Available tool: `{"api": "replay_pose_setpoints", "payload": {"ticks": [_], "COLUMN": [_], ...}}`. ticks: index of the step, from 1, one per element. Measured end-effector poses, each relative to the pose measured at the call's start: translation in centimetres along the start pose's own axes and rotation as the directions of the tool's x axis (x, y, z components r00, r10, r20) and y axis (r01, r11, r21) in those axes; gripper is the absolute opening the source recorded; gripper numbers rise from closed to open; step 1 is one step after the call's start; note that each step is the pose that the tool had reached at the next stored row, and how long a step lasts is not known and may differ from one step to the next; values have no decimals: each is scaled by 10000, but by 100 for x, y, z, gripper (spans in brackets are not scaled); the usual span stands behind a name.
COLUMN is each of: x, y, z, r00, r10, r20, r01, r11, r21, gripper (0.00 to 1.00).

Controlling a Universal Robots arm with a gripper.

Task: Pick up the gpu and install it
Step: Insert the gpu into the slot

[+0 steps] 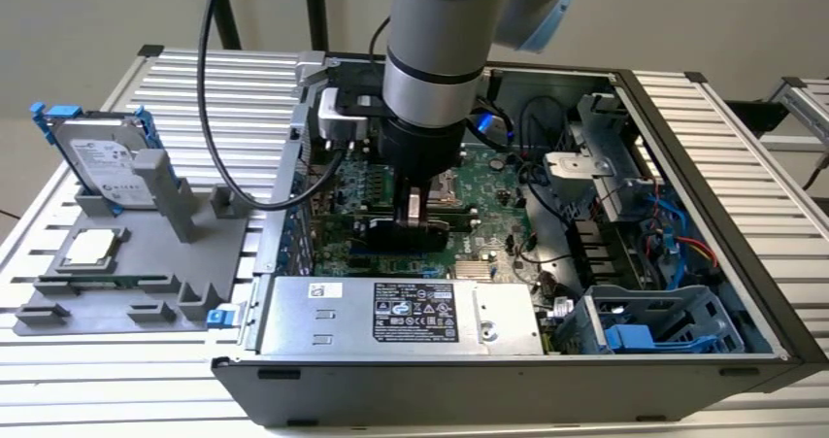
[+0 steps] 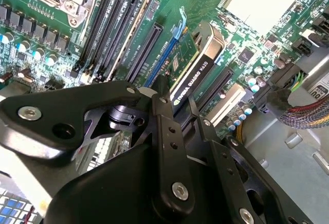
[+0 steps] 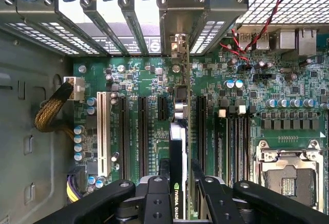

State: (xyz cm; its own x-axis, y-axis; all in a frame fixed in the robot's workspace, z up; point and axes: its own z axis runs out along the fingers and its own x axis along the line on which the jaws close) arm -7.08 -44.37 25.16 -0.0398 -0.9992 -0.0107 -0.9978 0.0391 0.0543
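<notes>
The robot's black two-fingered hand (image 1: 412,226) is reaching down into the open black computer case (image 1: 700,147) and is clamping its fingers (image 3: 160,193) on the gpu (image 3: 177,167), a slim card with a black shroud on one face and a green board on the other. In both wrist views the card is standing on edge between the two fingers, one pressing each face, with its lower edge down at the green motherboard (image 3: 139,80) among the long black expansion slots (image 3: 142,131). Whether it is fully seated in its slot cannot be told. Just beyond the hand along the card, its silver end bracket (image 3: 177,47) is lining up with the slotted rear wall of the case. To one side of the hand, in the first wrist view, is lying the square silver processor socket (image 3: 288,175). Farther out, in the exterior view, the grey box-shaped power supply (image 1: 395,317) is sitting at the case's near edge, and well apart on the ribbed metal table (image 1: 116,380), a grey parts stand (image 1: 130,263) is holding a silver hard drive in a blue frame (image 1: 97,156).
</notes>
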Motion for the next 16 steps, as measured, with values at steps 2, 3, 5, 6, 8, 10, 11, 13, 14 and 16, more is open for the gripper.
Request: {"api": "replay_pose_setpoints", "payload": {"ticks": [2,3,5,6,8,10,11,13,14,16], "x": [0,0,0,1,1,1,1,1,1,1], "y": [0,-1,-2,-3,-3,-3,-4,-4,-4,-5], "z": [4,11,41,54,76,80,80,82,82,83], "r00": [10000,10000,10000,10000,10000,10000,10000,10000,10000,10000], "r10": [0,-1,-1,-1,2,2,2,0,0,0], "r20": [0,-2,4,-6,-2,-4,-3,-1,0,0], "r01": [0,1,1,1,-2,-2,-2,0,0,0], "r11": [10000,10000,10000,10000,10000,10000,10000,10000,10000,10000], "r21": [0,-1,2,-3,-4,-2,-2,-1,-1,0], "gripper": [0,0,0,0,0,0,0,0,0,0]}}
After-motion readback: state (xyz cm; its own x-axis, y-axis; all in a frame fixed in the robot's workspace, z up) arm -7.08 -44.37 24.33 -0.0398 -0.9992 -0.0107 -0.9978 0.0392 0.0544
